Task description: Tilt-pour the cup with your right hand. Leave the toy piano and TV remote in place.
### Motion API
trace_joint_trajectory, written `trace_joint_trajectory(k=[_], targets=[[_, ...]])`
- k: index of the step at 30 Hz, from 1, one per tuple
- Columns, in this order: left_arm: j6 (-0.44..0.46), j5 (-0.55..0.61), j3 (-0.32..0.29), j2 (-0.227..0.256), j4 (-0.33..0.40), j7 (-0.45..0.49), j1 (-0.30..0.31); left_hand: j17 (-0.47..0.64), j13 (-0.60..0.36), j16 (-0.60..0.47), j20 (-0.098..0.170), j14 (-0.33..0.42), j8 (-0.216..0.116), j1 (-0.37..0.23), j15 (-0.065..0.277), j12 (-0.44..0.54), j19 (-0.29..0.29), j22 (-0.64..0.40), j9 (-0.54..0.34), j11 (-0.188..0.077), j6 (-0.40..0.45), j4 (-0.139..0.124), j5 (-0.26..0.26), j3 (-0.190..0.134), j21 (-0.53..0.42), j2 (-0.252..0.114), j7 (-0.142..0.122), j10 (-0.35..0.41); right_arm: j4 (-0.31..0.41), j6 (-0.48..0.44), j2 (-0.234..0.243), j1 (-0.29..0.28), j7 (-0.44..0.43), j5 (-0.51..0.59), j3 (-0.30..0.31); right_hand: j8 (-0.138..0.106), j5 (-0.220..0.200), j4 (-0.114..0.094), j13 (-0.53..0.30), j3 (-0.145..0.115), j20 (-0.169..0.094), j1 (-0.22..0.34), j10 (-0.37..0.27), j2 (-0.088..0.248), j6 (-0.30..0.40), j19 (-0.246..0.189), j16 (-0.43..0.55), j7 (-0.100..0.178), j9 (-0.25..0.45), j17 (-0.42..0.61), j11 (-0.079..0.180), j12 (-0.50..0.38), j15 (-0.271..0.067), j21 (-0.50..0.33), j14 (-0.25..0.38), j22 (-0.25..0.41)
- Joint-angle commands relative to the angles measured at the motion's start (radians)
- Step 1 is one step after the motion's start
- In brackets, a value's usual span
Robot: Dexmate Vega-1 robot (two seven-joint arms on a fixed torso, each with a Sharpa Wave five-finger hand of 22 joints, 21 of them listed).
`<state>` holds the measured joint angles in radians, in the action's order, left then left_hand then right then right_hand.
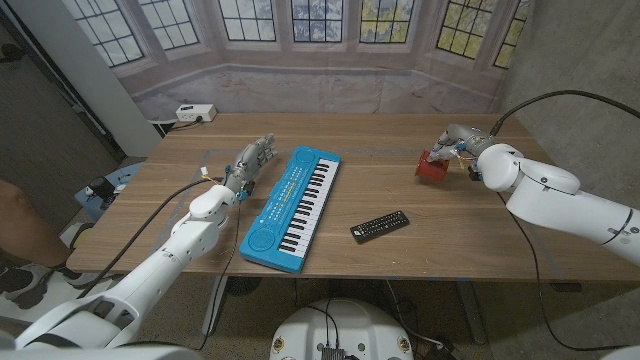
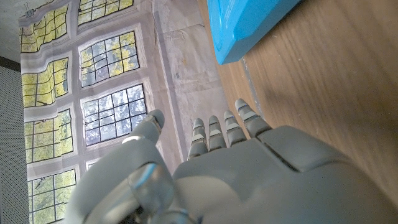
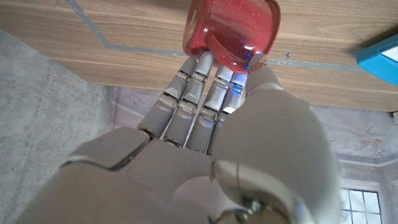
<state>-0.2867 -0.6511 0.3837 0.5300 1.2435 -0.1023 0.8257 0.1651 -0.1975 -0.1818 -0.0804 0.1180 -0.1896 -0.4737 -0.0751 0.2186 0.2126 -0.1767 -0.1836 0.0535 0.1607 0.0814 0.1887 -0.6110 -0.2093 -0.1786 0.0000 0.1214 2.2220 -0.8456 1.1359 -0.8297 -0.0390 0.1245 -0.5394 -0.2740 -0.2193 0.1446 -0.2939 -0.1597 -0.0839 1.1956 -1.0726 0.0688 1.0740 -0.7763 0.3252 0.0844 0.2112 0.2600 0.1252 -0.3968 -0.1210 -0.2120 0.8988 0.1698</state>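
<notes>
A red cup (image 1: 434, 166) is held above the table's right side, and in the right wrist view the cup (image 3: 231, 29) sits at the fingertips of my right hand (image 3: 217, 112), which pinches it by the handle. The right hand (image 1: 459, 143) shows in the head view just behind and right of the cup. The blue toy piano (image 1: 293, 207) lies in the middle of the table. A black TV remote (image 1: 380, 226) lies to its right, near the front edge. My left hand (image 1: 252, 160) holds nothing, fingers straight and apart, left of the piano (image 2: 249, 22).
A white power strip (image 1: 195, 113) sits at the table's far left corner. A cable runs over the right arm to the wrist. A person's leg (image 1: 20, 225) shows at the left edge. Bare wooden table (image 1: 380, 150) lies between piano and cup.
</notes>
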Motion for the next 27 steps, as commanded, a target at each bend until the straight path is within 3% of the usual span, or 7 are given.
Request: trace_joint_trajectory(k=[1, 13, 27], targets=[[-0.005, -0.003, -0.005, 0.0, 0.006, 0.007, 0.012, 0.005, -0.003, 0.002, 0.003, 0.009, 0.0, -0.009, 0.002, -0.001, 0.007, -0.001, -0.004, 0.001, 0.01, -0.003, 0.005, -0.005, 0.003, -0.004, 0.0, 0.012, 0.006, -0.002, 0.004, 0.002, 0.009, 0.006, -0.003, -0.004, -0.001, 0.0, -0.004, 0.0, -0.071, 0.005, -0.006, 0.013, 0.007, -0.008, -0.002, 0.002, 0.003, 0.003, 0.003, 0.004, -0.106, 0.004, 0.012, 0.005], [-0.001, -0.001, -0.008, 0.011, 0.025, 0.015, 0.023, 0.005, -0.003, 0.002, 0.003, 0.01, -0.001, -0.008, 0.003, -0.001, 0.008, -0.001, -0.004, -0.001, 0.011, -0.004, 0.005, -0.006, 0.003, -0.004, 0.001, 0.013, -0.007, 0.025, -0.02, -0.007, -0.014, 0.007, -0.001, -0.004, 0.0, -0.001, -0.005, 0.002, -0.071, 0.003, -0.009, 0.014, 0.009, -0.007, -0.004, 0.003, 0.003, 0.002, 0.005, 0.004, -0.103, 0.005, 0.013, 0.005], [0.003, 0.001, -0.012, 0.022, 0.05, 0.025, 0.033, 0.005, -0.003, 0.002, 0.002, 0.01, -0.001, -0.01, 0.003, -0.002, 0.009, -0.001, -0.004, 0.002, 0.013, -0.004, 0.005, -0.007, 0.004, -0.005, 0.001, 0.013, -0.025, 0.058, -0.082, -0.029, -0.079, -0.021, 0.025, -0.003, 0.0, -0.001, -0.004, 0.004, -0.072, 0.003, -0.01, 0.014, 0.01, -0.007, -0.005, 0.002, 0.004, 0.002, 0.004, 0.005, -0.104, 0.005, 0.015, 0.005]])
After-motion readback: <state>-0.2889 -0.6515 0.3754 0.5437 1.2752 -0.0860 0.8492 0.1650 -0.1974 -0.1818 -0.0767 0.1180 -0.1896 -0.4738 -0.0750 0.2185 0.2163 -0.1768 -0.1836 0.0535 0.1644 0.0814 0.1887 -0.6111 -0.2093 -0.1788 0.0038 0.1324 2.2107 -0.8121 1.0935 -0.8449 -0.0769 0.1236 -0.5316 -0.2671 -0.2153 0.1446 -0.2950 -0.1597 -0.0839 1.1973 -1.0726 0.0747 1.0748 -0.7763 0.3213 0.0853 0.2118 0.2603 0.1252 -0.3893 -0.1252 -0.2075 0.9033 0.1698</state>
